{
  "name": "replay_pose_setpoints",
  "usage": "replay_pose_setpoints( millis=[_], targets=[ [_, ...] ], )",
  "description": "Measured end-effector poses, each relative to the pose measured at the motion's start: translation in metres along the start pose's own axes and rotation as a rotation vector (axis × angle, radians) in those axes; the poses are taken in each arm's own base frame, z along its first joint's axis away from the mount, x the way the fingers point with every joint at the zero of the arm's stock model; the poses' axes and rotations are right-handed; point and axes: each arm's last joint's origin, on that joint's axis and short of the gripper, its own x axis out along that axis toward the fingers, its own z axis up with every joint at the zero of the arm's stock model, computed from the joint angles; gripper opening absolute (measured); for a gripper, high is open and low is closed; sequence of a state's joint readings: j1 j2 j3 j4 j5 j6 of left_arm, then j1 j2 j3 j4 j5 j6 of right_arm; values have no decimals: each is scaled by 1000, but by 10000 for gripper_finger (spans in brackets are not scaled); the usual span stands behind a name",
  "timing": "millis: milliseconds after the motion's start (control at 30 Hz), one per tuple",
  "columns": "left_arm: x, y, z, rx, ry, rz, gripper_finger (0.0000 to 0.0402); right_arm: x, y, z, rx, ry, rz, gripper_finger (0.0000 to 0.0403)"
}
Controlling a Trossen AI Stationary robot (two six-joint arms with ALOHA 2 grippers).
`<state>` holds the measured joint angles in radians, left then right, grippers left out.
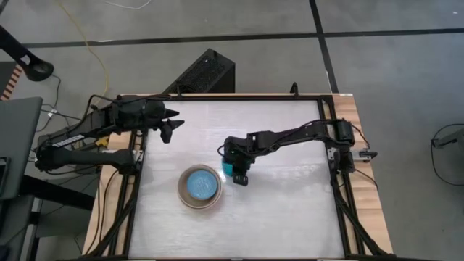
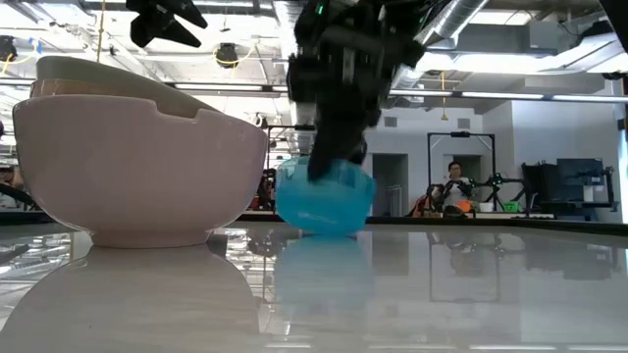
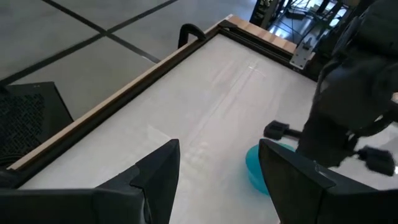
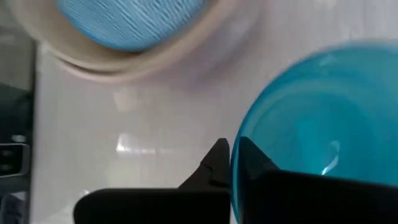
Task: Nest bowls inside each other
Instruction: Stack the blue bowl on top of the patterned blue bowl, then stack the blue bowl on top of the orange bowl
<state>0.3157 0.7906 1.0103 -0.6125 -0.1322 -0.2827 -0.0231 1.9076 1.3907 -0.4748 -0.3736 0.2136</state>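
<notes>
A small teal bowl (image 1: 227,169) stands near the table's middle, also seen in the low view (image 2: 324,201) and the left wrist view (image 3: 256,167). My right gripper (image 4: 231,158) is shut on its rim. Left of and nearer than it stands a stack of nested bowls (image 1: 201,187). The stack's outer bowl is salmon-pink (image 2: 137,167), a cream one (image 2: 108,71) lies tilted inside it, and a light blue bowl (image 4: 134,22) is innermost. My left gripper (image 1: 171,125) hangs open above the table's far left part, holding nothing. My right gripper pinches the teal bowl's rim (image 4: 235,177) between its two fingers. One fingertip (image 4: 252,165) is inside the bowl and the other (image 4: 214,163) outside. The fingers slant down from the table's right side. The bowl's underside (image 2: 324,231) appears to rest on the table.
The white tabletop (image 1: 283,217) has a dark frame along its left and right edges. A black box (image 1: 203,72) sits on the floor beyond the far edge. People and equipment show in the room behind the table (image 2: 453,181).
</notes>
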Motion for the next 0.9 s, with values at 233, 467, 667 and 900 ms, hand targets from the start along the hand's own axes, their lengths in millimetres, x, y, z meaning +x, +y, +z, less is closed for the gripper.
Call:
replay_pose_setpoints(
  millis=[233,467,667,900],
  targets=[
    [-2,0,0,-1,-7,6,207,-50,20,12,-53,-154,27,0],
    [-2,1,1,8,-18,36,207,-79,32,17,-57,-262,16,0],
    [-2,1,1,7,-18,34,207,-64,39,1,-68,-103,2,0],
    [-2,1,1,7,-17,33,207,-37,43,-12,-87,17,-43,38]
  ],
)
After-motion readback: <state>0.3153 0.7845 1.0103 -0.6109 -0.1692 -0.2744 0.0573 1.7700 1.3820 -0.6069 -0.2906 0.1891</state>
